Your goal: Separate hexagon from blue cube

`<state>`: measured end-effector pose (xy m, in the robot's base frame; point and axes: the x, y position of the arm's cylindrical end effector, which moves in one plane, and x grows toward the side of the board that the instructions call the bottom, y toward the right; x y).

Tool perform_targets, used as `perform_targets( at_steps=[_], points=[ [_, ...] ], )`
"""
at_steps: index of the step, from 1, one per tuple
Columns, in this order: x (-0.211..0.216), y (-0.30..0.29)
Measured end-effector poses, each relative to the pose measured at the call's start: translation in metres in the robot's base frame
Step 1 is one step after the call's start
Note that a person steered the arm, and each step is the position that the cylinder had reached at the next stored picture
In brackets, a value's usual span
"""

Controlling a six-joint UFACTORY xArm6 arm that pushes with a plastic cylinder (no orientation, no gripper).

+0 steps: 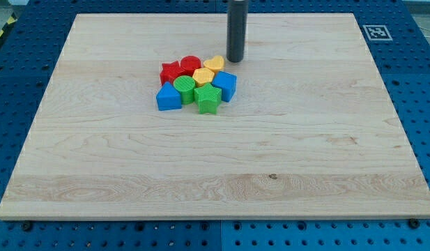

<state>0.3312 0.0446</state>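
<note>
Blocks sit bunched in one tight cluster on the wooden surface (215,160), a little toward the view's top and left of its middle. Taking the yellow hexagon (203,75) as the landmark: it lies in the heart of the cluster. The blue cube (225,86) is just to the view's right of it and slightly lower, touching or nearly touching it. A second yellow block (215,64), shape unclear, is just above and right of the hexagon. The red cylinder (191,65) is just above and left of it, and the red star (171,72) is farther left. The green cylinder (185,88) is just below and left of the hexagon, the green star (208,99) directly below it, and a blue block with a peaked top (169,97) sits at the cluster's lower left.

My tip (235,61) stands above and right of the hexagon, just beside the second yellow block and apart from the blue cube. The arm carries no gripper, only the dark rod, so nothing opens or closes.

A black-and-white marker tag (376,31) sits far right of the hexagon at the surface's top corner.
</note>
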Motion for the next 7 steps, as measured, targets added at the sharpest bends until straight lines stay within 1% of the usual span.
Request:
perform_targets(
  at_steps=[2,3,4,5,6,7],
  points=[
    [0.031,0.008],
    [0.036,0.008],
    [0.051,-0.004],
    [0.039,-0.032],
    [0.039,-0.054],
    [0.052,-0.053]
  ],
)
